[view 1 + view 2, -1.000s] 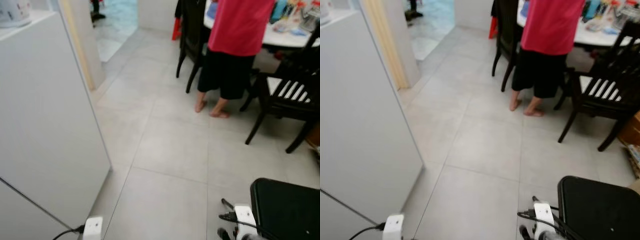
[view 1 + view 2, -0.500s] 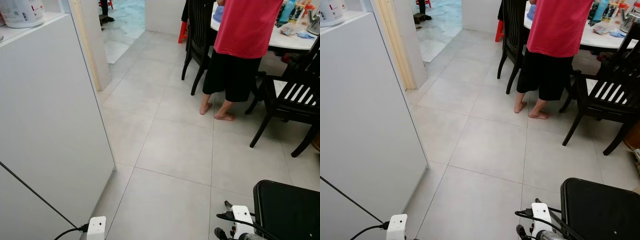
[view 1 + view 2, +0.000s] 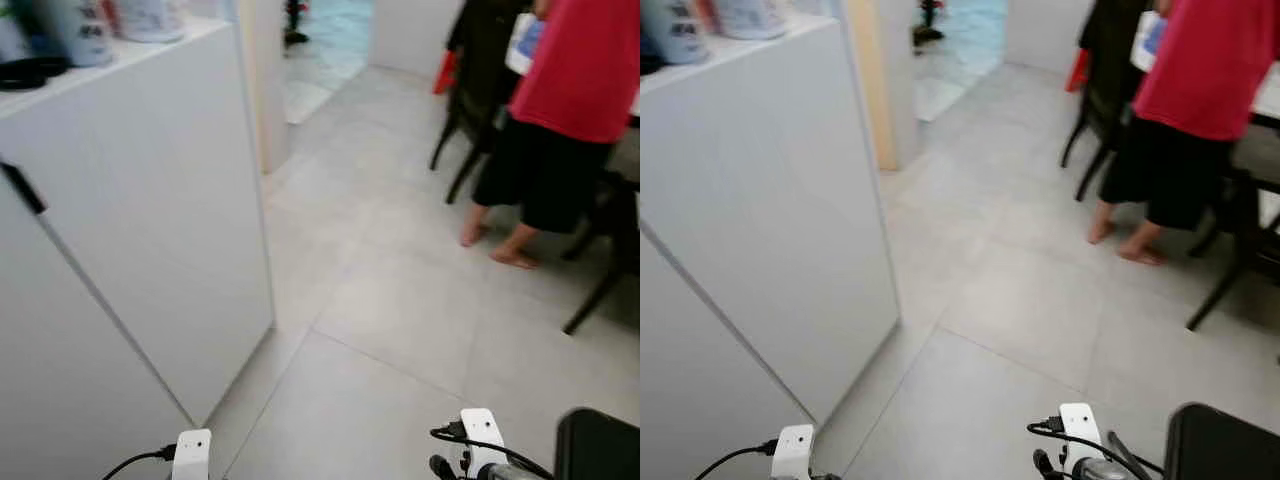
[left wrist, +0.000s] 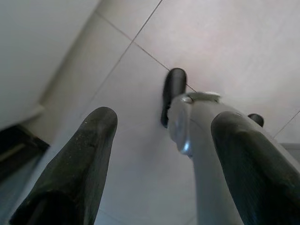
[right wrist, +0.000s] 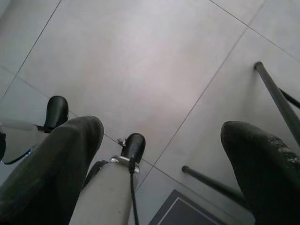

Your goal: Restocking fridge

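We take the tall white body on our left to be a cabinet: a dark diagonal seam crosses its face, a small black handle sits at the upper left, and containers stand on its top. We judge its near corner edge, which runs down to the floor, as the thing to clear when turning toward it. No stock to load is in our grip, so we judge the task to be at the walking stage.

Both arms hang low beside us, idle. The left gripper points down at the tiles with its jaws apart and nothing between them; the right gripper does the same, jaws wide and empty, near thin black chair legs.

Open room lies straight ahead on the grey tiles, toward a doorway at the far side. On the right a person in a red top stands barefoot by dark chairs, narrowing that side. A black seat sits near right, close to our right arm.
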### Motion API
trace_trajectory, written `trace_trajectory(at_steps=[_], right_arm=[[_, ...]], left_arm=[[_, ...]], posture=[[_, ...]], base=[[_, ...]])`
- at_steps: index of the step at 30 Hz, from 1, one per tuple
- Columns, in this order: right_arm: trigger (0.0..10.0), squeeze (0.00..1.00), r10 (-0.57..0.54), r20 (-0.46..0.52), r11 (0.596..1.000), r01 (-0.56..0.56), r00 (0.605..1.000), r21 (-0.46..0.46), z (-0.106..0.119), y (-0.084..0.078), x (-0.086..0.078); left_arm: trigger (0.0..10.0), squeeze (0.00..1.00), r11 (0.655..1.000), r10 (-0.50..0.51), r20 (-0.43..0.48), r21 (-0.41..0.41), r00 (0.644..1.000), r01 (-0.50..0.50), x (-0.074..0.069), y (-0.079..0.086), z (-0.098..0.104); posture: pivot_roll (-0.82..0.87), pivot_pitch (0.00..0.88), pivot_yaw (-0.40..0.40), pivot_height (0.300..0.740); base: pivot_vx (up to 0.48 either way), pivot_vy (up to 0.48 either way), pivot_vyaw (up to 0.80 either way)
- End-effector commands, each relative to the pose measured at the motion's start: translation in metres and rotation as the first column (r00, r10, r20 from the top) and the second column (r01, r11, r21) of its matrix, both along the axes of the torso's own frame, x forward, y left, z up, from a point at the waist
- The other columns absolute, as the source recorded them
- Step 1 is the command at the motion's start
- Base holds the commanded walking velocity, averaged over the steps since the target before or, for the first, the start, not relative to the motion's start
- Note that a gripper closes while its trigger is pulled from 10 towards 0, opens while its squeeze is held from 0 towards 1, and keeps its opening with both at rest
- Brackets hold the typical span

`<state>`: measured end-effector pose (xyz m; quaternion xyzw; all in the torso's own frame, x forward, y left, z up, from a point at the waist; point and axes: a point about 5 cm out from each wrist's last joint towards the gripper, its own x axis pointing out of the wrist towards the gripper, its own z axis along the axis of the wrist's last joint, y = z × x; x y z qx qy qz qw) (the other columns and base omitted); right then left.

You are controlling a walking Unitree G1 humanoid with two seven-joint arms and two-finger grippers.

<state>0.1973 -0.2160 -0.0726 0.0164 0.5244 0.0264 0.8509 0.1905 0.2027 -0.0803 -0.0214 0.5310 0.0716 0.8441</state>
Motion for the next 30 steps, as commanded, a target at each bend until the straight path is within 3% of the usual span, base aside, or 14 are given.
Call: trace_trajectory(at_steps=[1, 30], right_arm=[[10.0, 0.00, 0.001, 0.009, 1.000, -0.001, 1.000, -0.005, 0.0020, -0.0007, 0.0034], [10.0, 0.00, -0.009, 0.000, 1.000, 0.009, 1.000, -0.003, 0.0008, -0.0006, 0.0013]], left_arm=[[10.0, 0.00, 0.999, 0.017, -0.020, -0.027, 1.000, -0.018, -0.0037, -0.0022, -0.0021], [10.0, 0.00, 0.999, 0.010, -0.026, -0.038, 1.000, -0.011, -0.0053, -0.0028, -0.0029]], posture=[[-0.01, 0.000, -0.056, 0.740], [-0.01, 0.000, -0.051, 0.740]], base=[[0.000, 0.000, 0.61], [0.000, 0.000, 0.68]])
